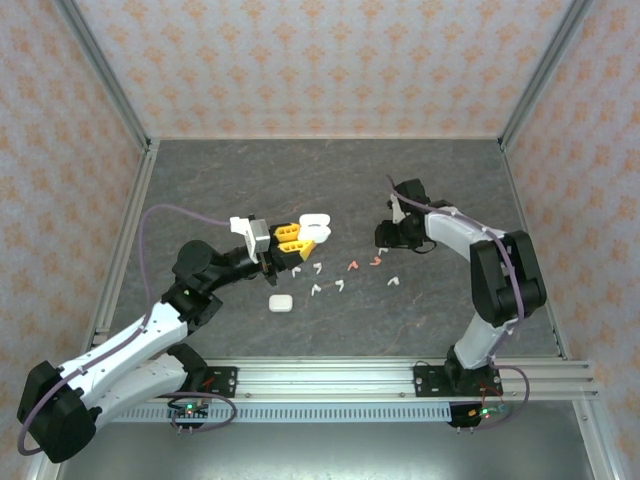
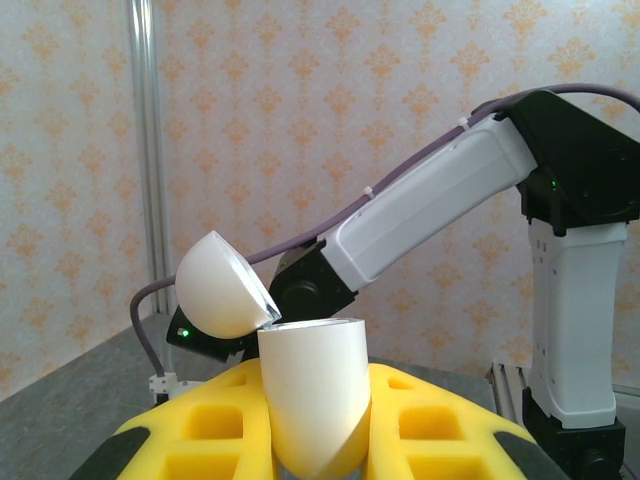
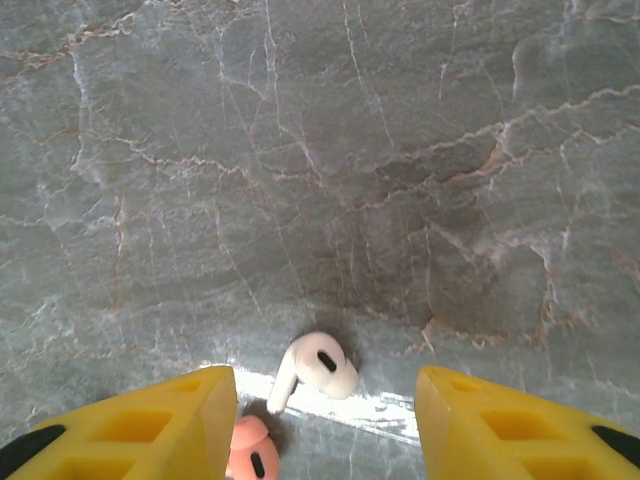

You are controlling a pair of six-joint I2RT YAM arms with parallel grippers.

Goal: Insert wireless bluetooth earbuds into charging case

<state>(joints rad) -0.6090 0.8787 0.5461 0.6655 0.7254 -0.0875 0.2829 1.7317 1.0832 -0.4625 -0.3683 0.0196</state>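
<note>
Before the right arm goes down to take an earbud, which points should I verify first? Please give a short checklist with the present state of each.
1. Charging case gripped by left gripper: ok, clamped upright.
2. Lid open: ok, tipped back.
3. Right gripper open: ok, jaws apart.
4. White earbud centred between its jaws: ok, lying untouched.
5. Coral earbud out of the way: not ok, it lies right beside one jaw.
6. Free slot inside the case: cannot tell, the interior is hidden.
</note>
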